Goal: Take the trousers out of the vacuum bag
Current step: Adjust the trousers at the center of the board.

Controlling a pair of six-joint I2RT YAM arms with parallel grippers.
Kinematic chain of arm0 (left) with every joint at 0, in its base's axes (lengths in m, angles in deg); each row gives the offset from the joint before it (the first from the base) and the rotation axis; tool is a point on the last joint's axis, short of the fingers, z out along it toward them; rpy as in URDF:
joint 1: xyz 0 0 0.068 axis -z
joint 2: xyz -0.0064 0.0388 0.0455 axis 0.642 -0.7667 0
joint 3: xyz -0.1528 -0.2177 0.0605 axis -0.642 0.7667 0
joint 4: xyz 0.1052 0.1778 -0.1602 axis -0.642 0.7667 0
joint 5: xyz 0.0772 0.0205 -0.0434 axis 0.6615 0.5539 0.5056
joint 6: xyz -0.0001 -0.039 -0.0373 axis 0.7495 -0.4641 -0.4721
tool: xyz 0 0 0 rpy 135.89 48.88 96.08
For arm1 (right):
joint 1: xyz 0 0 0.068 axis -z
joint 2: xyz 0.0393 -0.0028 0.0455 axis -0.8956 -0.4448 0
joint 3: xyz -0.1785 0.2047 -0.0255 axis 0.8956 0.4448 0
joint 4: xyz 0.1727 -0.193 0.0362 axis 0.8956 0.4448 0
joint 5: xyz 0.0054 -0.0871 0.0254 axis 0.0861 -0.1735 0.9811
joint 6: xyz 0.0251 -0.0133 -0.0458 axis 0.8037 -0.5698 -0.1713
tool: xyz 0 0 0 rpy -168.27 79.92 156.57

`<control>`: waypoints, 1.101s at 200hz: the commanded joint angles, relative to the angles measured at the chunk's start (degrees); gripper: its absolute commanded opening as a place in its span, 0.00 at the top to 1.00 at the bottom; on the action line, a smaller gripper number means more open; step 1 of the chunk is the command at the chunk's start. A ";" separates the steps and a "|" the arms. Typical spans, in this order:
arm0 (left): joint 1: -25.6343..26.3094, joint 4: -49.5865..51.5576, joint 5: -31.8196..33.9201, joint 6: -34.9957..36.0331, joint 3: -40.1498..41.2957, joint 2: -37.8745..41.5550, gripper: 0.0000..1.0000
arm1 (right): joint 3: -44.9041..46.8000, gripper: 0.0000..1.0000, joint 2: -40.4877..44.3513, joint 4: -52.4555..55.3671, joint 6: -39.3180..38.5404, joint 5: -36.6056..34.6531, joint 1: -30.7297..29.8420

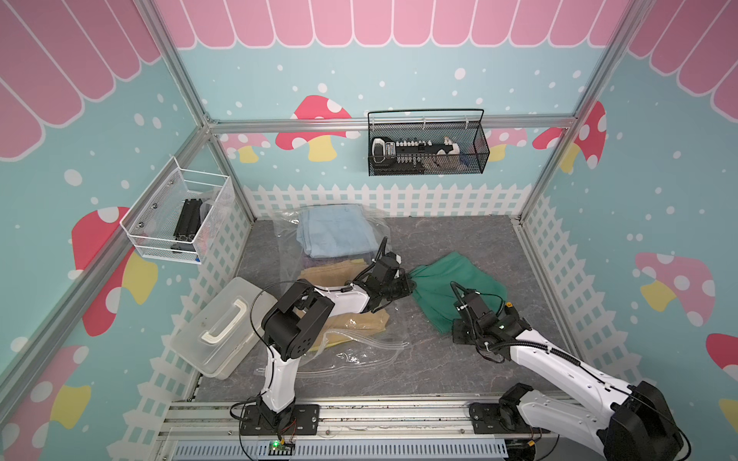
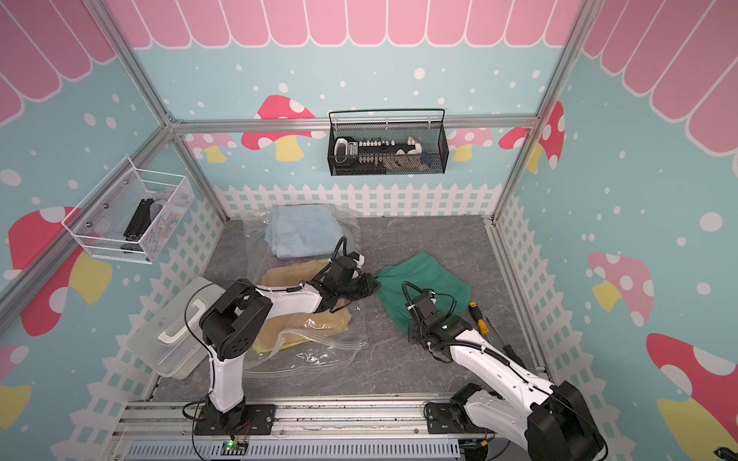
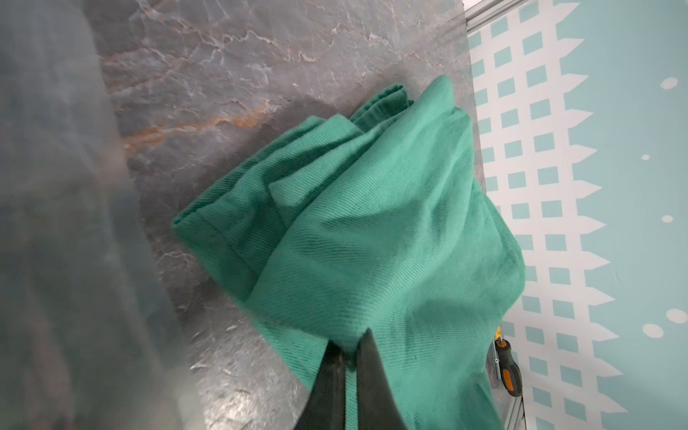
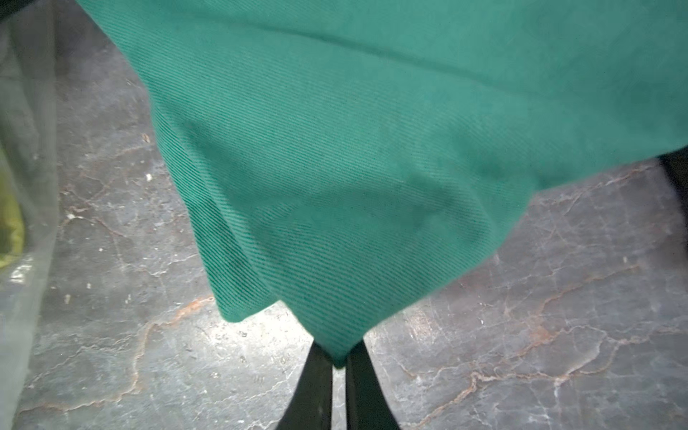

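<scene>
- The green trousers [image 1: 459,287] lie crumpled on the grey marbled table [image 1: 459,375], fully outside the vacuum bag [image 1: 287,247] and just to its right in both top views.
- The left gripper [image 3: 348,346] is clamped on the edge of this green cloth that faces the bag; the left wrist view shows the two black fingers pressed together with fabric bunched between them.
- The right gripper [image 4: 339,357] pinches a pointed corner of the same trousers on the side nearest the robot, its fingers closed tight on the cloth.
- From the right wrist view that corner seems raised a little off the table, though I cannot be sure.
- The vacuum bag lies flat on the left half of the table, crinkled and clear, its ridged zip edge [image 1: 359,347] toward the robot.
- Inside it, the light blue trousers [image 1: 335,231] sit folded at the far end and the tan trousers [image 1: 331,273] nearer, with a yellow piece [image 2: 263,347] at the near left edge.
- The left arm reaches across the top of the bag.
- A translucent box [image 1: 199,351] with a white handle rests left of the bag, touching its side.
- A screwdriver [image 2: 479,315] with an orange-and-black handle lies near the right wall, beside the green cloth.
</scene>
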 commanded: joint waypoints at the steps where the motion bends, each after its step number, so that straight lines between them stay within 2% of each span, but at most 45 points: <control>1: -0.81 -1.20 -0.35 -0.85 1.02 3.15 0.95 | -0.90 0.91 -0.14 1.08 -0.34 0.47 -1.00; 51: -1.65 4.48 1.89 1.83 1.69 3.50 0.98 | 0.38 0.91 -4.31 -1.06 -3.65 5.91 -2.26; 57: -1.98 4.18 1.55 1.71 1.94 2.78 0.98 | 0.64 0.87 -4.15 -1.26 -4.10 6.85 -2.26; 69: -2.63 3.77 0.96 1.61 2.01 1.15 0.98 | 0.72 0.68 -3.20 -1.11 -4.73 7.68 -2.30; 81: -3.00 3.46 0.51 1.52 2.01 -0.11 0.99 | 0.29 0.64 -1.72 -0.42 -4.88 6.79 -2.22; 92: -3.18 3.35 0.53 1.43 2.18 -0.67 0.98 | -0.72 0.54 -0.28 0.65 -5.01 5.54 -2.03; 97: -3.18 3.22 0.47 1.43 2.33 -0.76 0.99 | -1.41 0.52 0.11 0.99 -5.12 5.17 -1.77; 142: -3.19 4.89 0.28 1.88 1.92 -2.55 0.95 | -9.08 0.52 -4.03 1.21 -8.26 5.65 2.87; 178: -3.18 7.61 -0.78 3.06 -1.86 -3.57 0.94 | -13.09 0.51 -8.24 -0.34 -12.66 10.00 3.23; 220: -2.84 7.72 -0.17 2.78 -3.51 -2.34 0.94 | -13.98 0.50 -14.43 -2.45 -16.54 8.51 3.23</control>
